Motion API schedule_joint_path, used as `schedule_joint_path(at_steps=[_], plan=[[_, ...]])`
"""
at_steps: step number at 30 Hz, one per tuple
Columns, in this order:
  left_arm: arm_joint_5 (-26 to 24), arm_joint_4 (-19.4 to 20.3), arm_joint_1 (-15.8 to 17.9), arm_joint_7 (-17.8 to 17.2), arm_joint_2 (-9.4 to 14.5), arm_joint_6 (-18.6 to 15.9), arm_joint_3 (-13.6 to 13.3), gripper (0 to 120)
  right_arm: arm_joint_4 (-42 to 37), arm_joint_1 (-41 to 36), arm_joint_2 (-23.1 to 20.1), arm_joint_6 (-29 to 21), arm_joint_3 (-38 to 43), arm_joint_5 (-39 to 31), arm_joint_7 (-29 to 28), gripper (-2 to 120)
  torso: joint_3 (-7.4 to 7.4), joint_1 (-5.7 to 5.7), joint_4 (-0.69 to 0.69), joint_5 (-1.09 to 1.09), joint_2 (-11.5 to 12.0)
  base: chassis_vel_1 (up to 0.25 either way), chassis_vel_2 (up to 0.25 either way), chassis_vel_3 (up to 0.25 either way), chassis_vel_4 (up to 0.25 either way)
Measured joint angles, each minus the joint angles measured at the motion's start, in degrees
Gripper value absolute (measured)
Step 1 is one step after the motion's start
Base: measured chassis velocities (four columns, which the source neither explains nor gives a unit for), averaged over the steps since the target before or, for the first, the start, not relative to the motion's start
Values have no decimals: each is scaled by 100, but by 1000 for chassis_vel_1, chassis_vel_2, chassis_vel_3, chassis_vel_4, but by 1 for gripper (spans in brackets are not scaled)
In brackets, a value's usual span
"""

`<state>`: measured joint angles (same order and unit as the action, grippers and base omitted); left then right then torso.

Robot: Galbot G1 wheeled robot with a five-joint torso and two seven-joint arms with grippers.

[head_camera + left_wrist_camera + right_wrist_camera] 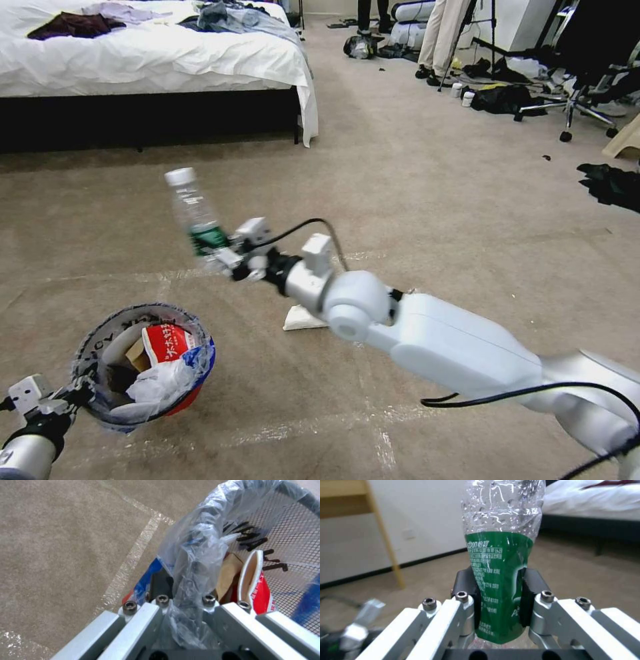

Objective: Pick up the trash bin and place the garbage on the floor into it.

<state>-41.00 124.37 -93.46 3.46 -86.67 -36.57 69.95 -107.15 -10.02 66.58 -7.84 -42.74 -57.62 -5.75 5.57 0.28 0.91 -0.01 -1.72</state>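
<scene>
Red plastic shows at the lower side of the trash bin point(143, 363), which hangs low on the robot's left, held above the floor point(427, 200) by the left gripper point(79, 390). That gripper's fingers are pinched tight on the near rim and the bunched clear bag point(196, 562) lining it, with black lettering running around the lip. Inside the bin lie a red-and-white wrapper point(167, 341), a piece of brown paper point(230, 576) beside it, and crumpled whitish plastic point(157, 387) heaped toward the front.

Up and to the right of the bin, the right gripper point(217, 257) is raised in the air, its two dark pads point(466, 585) closed on either side of the green label of a clear plastic bottle point(193, 210). The bottle stands nearly upright, white cap on top, droplets inside its wall.

Below the right arm's wrist a white flat slipper point(301, 319) lies on the carpet, touching a tape line. Farther back stands a bed point(153, 60) with white covers and dark clothes on it.
</scene>
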Motion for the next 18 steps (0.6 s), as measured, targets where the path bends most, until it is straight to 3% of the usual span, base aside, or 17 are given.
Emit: schedule_joint_path(at_steps=[18], plan=[[-35, 52, 15, -16, -28, -9, 16, 1, 356, 153, 365, -55, -1434, 195, -207, 19, 0, 0, 1, 1, 0, 0, 0, 0, 0]])
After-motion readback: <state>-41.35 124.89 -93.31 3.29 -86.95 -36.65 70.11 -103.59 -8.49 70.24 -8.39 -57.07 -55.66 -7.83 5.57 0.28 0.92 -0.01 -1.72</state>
